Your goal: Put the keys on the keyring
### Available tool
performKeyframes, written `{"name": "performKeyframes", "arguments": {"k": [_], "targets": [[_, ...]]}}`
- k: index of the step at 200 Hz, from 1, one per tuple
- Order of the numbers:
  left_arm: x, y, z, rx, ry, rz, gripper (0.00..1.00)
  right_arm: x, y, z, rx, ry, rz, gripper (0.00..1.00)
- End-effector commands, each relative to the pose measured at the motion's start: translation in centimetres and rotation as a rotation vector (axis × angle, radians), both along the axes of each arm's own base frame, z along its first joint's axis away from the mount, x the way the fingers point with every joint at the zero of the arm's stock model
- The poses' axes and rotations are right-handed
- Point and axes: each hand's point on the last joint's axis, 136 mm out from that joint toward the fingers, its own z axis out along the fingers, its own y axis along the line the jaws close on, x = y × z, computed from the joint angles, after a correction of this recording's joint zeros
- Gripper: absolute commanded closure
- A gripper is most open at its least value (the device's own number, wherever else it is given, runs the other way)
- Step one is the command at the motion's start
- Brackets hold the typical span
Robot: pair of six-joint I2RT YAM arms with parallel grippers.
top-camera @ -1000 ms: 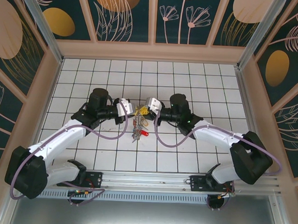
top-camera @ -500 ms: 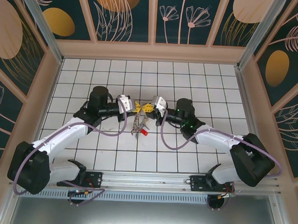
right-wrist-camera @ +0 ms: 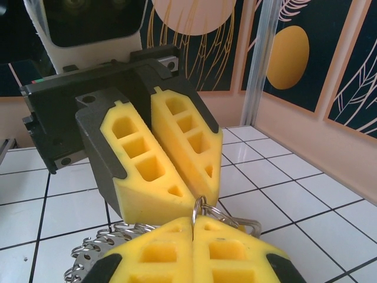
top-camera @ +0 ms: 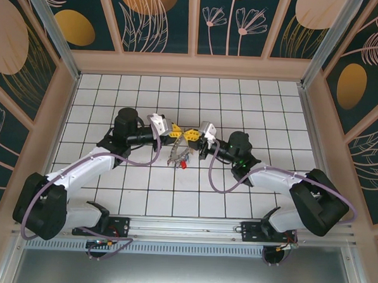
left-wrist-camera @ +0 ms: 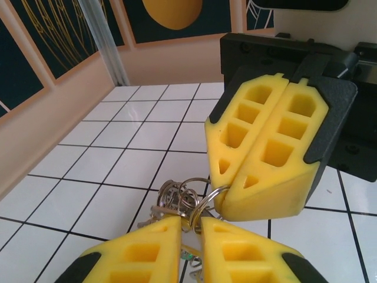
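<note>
The keyring (left-wrist-camera: 179, 194), a tangle of wire loops, is held up over the bench (top-camera: 173, 198). Beneath the keyring hangs a bunch of keys (top-camera: 179, 159), one red-headed, so most seem threaded; whether any remains I cannot see. At the keyring's right, the right fingers (right-wrist-camera: 230, 250) are clenched on a loop. At its left, the left fingers (left-wrist-camera: 147, 250) stand a slit apart around wire; whether they pinch it I cannot tell.

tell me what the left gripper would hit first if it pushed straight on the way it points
Most likely the right gripper: its yellow fingers face the left gripper tip to tip, with the wire ring of the key bunch between them. The gap looks slight, though depth is unclear.
</note>
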Motion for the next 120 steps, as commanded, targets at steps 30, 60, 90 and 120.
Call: {"name": "performKeyframes", "arguments": {"k": [30,60,90,120], "targets": [[-0.3,-0.8,0.9,-0.052,0.035,-0.062,0.82,-0.9,0.6,3.1,0.093,-0.100,0.043,1.00],[-0.6,-0.7,0.9,-0.047,0.034,-0.068,0.82,-0.7,1.1,2.4,0.052,-0.107,0.037,1.00],[-0.5,-0.5,0.8,-0.039,0.035,-0.053,0.98,-0.7,1.2,1.9,0.021,-0.109,0.034,1.00],[1.0,0.3,0.0,0.025,0.028,0.049,1.00,-0.5,1.4,0.5,-0.076,-0.100,0.041,1.00]]}}
